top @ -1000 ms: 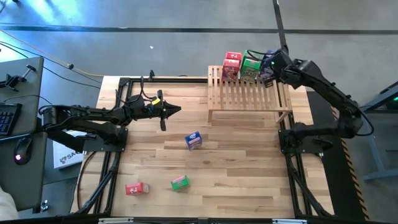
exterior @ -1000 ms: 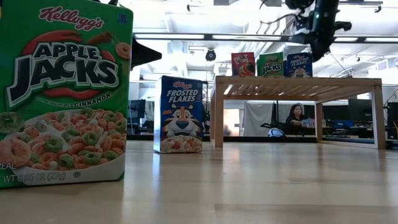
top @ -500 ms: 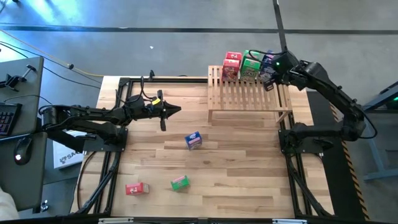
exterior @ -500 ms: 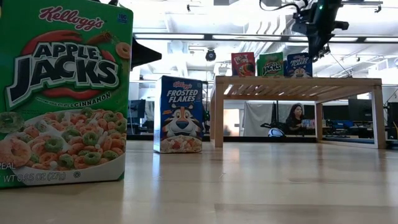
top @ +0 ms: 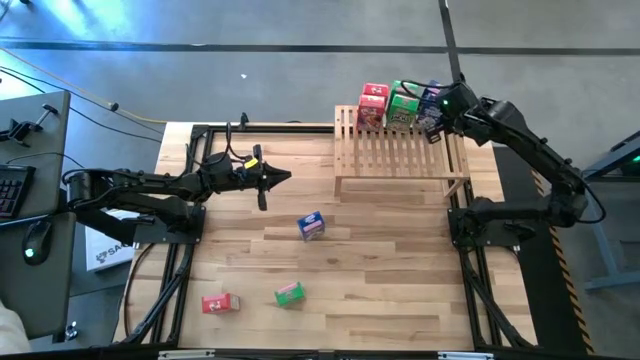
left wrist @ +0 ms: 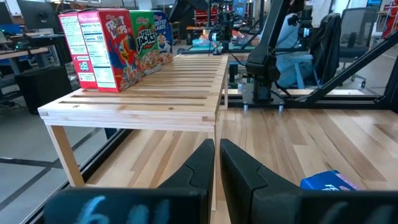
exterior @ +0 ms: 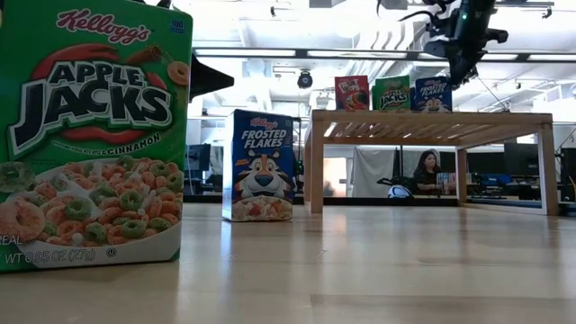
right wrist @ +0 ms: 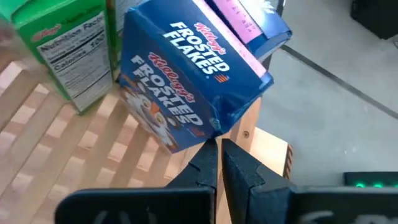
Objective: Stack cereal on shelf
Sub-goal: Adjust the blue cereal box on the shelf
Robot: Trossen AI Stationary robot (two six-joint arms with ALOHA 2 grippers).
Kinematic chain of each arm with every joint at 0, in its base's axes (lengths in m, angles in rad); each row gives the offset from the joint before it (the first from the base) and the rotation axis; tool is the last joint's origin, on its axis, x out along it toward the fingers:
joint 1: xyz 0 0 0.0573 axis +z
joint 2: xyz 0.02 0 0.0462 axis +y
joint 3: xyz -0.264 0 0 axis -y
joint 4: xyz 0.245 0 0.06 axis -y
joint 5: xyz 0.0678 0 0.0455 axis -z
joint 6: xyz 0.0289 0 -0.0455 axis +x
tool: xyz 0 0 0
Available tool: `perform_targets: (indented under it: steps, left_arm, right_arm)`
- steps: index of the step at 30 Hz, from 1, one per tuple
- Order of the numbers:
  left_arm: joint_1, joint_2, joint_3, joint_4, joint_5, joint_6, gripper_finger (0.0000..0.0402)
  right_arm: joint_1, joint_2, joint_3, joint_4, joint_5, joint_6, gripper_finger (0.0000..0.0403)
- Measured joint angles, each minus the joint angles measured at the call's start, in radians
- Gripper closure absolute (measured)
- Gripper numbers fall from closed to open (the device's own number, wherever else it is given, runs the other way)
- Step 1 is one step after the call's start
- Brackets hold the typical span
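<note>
- So the right gripper (top: 436, 112) hangs over the shelf's (top: 400, 152) far right corner, jaws pressed together, beside the blue box (right wrist: 186, 74) standing there.
- Red box (top: 372, 106) and green box (top: 403, 108) stand alongside.
- Left gripper (top: 283, 178) waits mid-table, jaws pressed together too.

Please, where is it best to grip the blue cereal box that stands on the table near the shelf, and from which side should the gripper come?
Probably from above. The blue cereal box stands upright and alone on the table, apart from the shelf, so its top is free. Close the fingers across its two broad printed faces near the top. The left gripper is the nearer one.
</note>
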Motion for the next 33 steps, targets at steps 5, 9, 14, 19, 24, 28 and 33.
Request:
perform_targets:
  steps: [5,9,14,19,24,28,33]
  left_arm:
    - [0.0,0.0,0.0,0.0,0.0,0.0,0.0385]
    - [0.0,0.0,0.0,0.001,0.0,0.0,0.0385]
    - [0.0,0.0,0.0,0.001,0.0,0.0,0.0385]
    - [0.0,0.0,0.0,0.001,0.0,0.0,0.0385]
    - [0.0,0.0,0.0,0.001,0.0,0.0,0.0385]
    - [0.0,0.0,0.0,0.001,0.0,0.0,0.0385]
    - [0.0,0.0,0.0,0.001,0.0,0.0,0.0385]
  right_arm:
    - [0.0,0.0,0.0,0.0,0.016,0.0,0.0402]
    - [0.0,-0.002,0.011,-0.042,-0.032,-0.006,0.0402]
    - [0.001,-0.02,0.016,-0.053,-0.139,0.009,0.0402]
    - [0.0,-0.02,-0.004,-0.013,-0.068,0.027,0.0402]
    - [-0.001,-0.019,-0.044,0.033,-0.015,0.027,0.0402]
    - [-0.002,-0.019,-0.052,0.051,0.026,0.034,0.0402]
    - [-0.006,-0.019,-0.052,0.057,0.063,0.035,0.0402]
